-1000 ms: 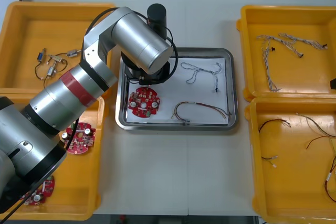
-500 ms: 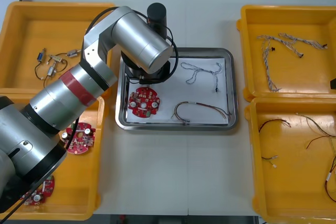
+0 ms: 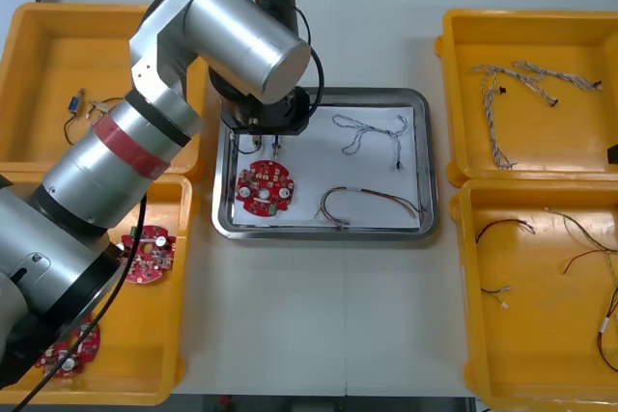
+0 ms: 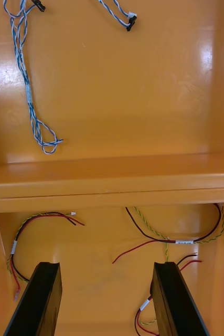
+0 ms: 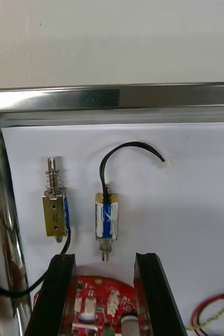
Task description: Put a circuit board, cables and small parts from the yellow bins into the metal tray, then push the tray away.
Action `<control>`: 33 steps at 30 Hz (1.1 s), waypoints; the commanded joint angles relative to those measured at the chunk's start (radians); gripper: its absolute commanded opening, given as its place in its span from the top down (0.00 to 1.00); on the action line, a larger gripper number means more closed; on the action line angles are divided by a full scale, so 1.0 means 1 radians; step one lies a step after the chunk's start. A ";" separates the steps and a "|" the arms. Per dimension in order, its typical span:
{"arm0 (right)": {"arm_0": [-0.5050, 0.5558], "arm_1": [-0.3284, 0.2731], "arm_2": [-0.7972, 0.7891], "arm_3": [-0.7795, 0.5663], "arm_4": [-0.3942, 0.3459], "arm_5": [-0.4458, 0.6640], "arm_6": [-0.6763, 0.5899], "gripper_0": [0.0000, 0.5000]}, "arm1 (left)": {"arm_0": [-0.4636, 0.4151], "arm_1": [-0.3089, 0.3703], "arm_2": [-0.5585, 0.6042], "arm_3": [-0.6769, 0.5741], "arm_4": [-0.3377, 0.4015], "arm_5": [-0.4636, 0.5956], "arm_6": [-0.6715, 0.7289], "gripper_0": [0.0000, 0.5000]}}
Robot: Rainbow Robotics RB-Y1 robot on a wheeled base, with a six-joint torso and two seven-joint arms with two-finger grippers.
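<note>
The left gripper (image 5: 107, 294) is hovering over the left end of the metal tray (image 3: 319, 232), its fingers standing apart with nothing between them. The right gripper (image 4: 105, 299) is hanging, likewise spread and empty, over a yellow bin (image 4: 91, 257) holding red and yellow cables. The tray is sitting mid-table (image 3: 319, 315) and is carrying a circuit board (image 3: 266, 188) near its front-left corner, a blue and white cable (image 3: 367, 130) toward its far edge and a red and yellow cable (image 3: 362, 190) along its near edge. With the load apparently complete, the tray itself is becoming the thing to handle. It is looking stiff, light and likely to slide easily on the smooth table, so pressing low against the middle of its near rim should be keeping it from twisting. A push should also be gentle, since the loose contents may be sliding on the white liner. The left wrist view is revealing two small metal parts (image 5: 55, 210), each trailing a black lead, lying side by side between the board and the tray's far rim. The front view is partly hiding them under the arm, while giving the whole tray and the open table beyond it.
</note>
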 commanded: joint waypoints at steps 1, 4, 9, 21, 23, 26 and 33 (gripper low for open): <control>0.008 -0.044 -0.034 -0.028 -0.007 0.003 -0.027 0.00 | -0.065 0.021 0.080 -0.100 0.040 0.068 0.040 0.36; 0.008 -0.044 -0.034 -0.028 -0.007 0.003 -0.027 0.00 | -0.065 0.051 0.120 -0.161 0.079 0.125 0.032 0.36; 0.008 -0.044 -0.034 -0.028 -0.007 0.003 -0.027 0.00 | -0.065 0.128 0.178 -0.270 0.158 0.260 -0.034 0.36; 0.008 -0.044 -0.034 -0.028 -0.007 0.003 -0.027 0.00 | 0.047 0.350 0.356 -0.452 0.387 0.287 -0.192 0.29; 0.008 -0.044 -0.034 -0.028 -0.007 0.003 -0.027 0.00 | 0.085 0.379 0.386 -0.472 0.404 0.287 -0.241 0.25; 0.008 -0.044 -0.034 -0.028 -0.007 0.003 -0.027 0.00 | 0.157 0.422 0.442 -0.518 0.419 0.287 -0.331 0.21; 0.008 -0.044 -0.034 -0.028 -0.007 0.003 -0.027 0.00 | 0.310 0.475 0.554 -0.590 0.457 0.287 -0.454 0.06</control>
